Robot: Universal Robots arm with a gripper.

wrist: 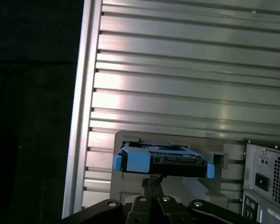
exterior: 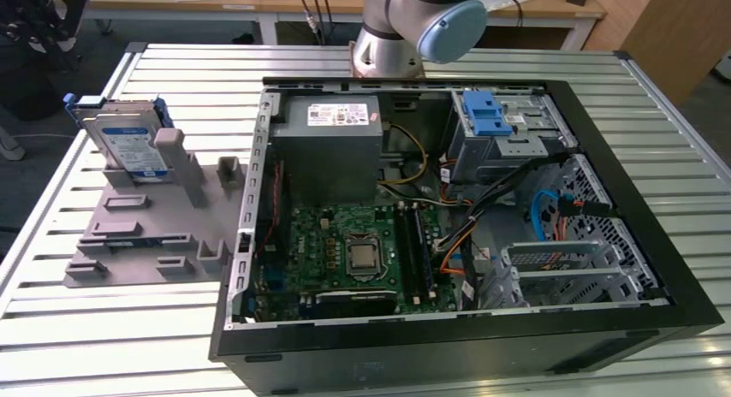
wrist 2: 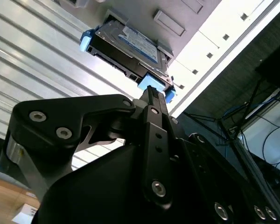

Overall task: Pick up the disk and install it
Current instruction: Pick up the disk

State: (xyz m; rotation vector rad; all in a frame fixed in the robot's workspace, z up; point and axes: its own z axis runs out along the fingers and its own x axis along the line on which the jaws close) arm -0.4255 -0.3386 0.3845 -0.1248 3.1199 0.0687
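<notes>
The disk (exterior: pixel 123 145) stands on edge in a slot of the grey fixture plate (exterior: pixel 137 234), at the far end of that plate on the exterior view's left. Its blue-and-white label faces the camera and its blue plastic frame shows at its edges. The plate lies on the slatted aluminium table (exterior: pixel 115 346), just beside the open black computer case (exterior: pixel 457 354). Inside the case lie the green motherboard (exterior: pixel 342 251), the grey power supply (exterior: pixel 329 149) with its white sticker, and a blue ridged latch (exterior: pixel 489 119) on the drive cage. The arm (exterior: pixel 400 29) rises at the far side of the table, behind the case. In both wrist views the gripper (wrist: pixel 152 179) (wrist 2: pixel 151 93) points toward the disk (wrist: pixel 163 158) (wrist 2: pixel 128 49), which sits in its slot beyond the tips. In the first wrist view the fingertips (wrist: pixel 155 178) meet at the centre with no gap seen between them, and nothing is clamped there. The exterior view shows the disk standing free in the fixture, with nothing touching it.
</notes>
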